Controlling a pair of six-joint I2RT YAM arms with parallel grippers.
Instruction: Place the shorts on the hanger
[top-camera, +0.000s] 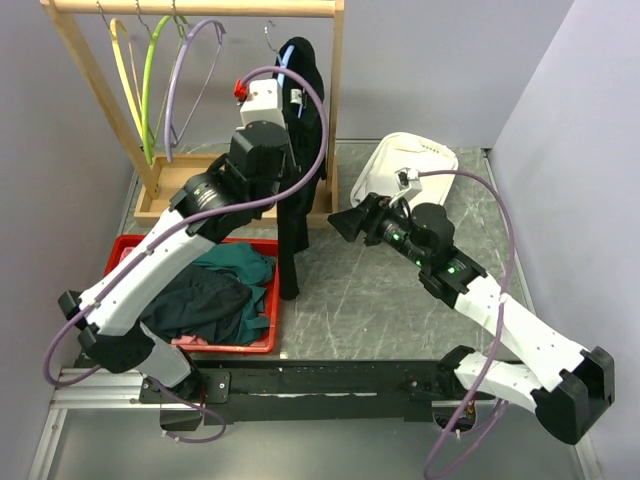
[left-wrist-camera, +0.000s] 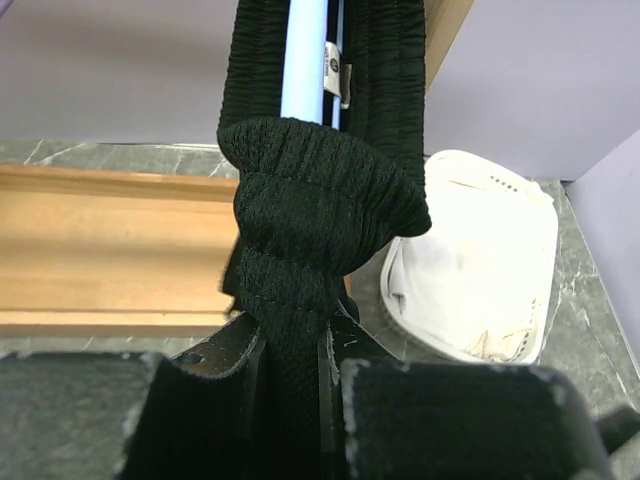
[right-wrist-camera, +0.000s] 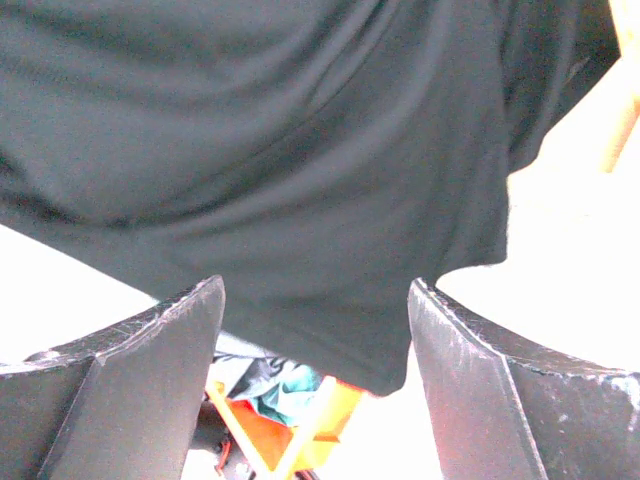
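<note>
The black shorts (top-camera: 300, 130) hang over the light blue hanger (left-wrist-camera: 303, 60), not yet on the wooden rack (top-camera: 200, 8) (the long end dangles down near the bench (top-camera: 400, 300)), the left jaws pinch the bunched waistband tight, and the right jaws stand wide open and empty, close to the cloth.

L arm (top-camera: 150, 270), white shells w/ black joints: goes up from its base at the near-left edge, elbow bent, forearm reaching fwd & up, wrist held high. L claw (left-wrist-camera: 292, 385): black fingers nearly together, pinching a bunched fold of the limp black fabric shorts (left-wrist-camera: 320, 190) btwn them. R arm (top-camera: 510, 320): from near-right base, stretched fwd & inward, wrist lower than the L one. R claw (right-wrist-camera: 315, 300): jaws wide apart, aimed left at the shorts, nothing btwn the fingers.
</note>
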